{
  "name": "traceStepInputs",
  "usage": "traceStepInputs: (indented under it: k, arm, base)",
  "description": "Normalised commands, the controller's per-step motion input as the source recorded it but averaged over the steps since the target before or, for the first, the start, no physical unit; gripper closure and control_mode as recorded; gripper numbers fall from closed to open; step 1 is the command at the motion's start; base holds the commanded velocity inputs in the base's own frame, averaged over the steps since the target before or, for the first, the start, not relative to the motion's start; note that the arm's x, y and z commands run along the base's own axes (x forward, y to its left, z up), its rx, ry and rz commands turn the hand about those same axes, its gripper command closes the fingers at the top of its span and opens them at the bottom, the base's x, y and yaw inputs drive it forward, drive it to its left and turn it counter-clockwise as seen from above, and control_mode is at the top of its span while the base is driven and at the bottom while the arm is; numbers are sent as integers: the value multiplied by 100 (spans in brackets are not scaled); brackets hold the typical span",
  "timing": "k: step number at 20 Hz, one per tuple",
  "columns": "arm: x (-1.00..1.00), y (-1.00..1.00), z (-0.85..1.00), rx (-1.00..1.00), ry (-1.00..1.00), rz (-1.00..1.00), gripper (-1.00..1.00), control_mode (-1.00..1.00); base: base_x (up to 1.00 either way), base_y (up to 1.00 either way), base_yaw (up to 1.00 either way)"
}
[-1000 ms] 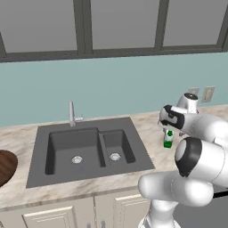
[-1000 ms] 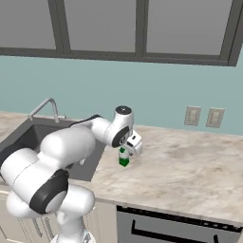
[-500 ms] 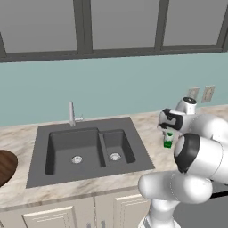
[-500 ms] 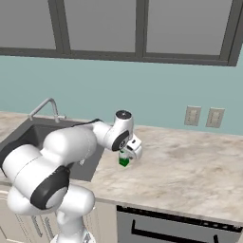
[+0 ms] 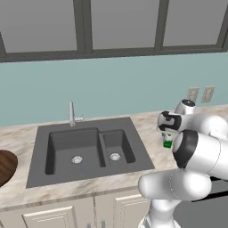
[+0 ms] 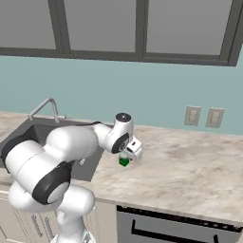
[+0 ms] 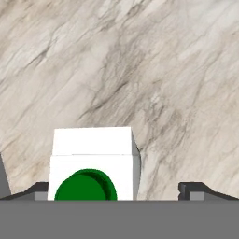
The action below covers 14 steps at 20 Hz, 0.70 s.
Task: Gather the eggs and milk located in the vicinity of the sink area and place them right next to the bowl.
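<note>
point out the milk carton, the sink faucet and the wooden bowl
milk carton [image 7: 93, 161], hand view, white top face.
sink faucet [image 5: 71, 113], left base view, upright stem.
wooden bowl [image 5: 5, 165], left base view, dark rim at picture edge.

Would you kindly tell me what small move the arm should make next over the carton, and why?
Probably close the open gripper: the small white milk carton with the green cap stands upright on the marble counter between the fingertips.

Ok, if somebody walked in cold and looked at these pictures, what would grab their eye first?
Probably the big white arm bent low over the marble counter, its open gripper poised right above the milk, the small white container with the green top. Next, the dark grey sink with its chrome faucet, just left of the milk.
</note>
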Motion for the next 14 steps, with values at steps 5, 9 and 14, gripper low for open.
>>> traceStepInputs:
  k: [5,9,14]
  arm:
    - [7,0,-1,0,-2,-2,-100,-100]
    - [0,2,-5,0,-3,-1,-100,-100]
    - [0,18,-21,0,-5,0,100,-100]
  base:
    - [0,0,0]
    - [0,0,0]
    - [0,0,0]
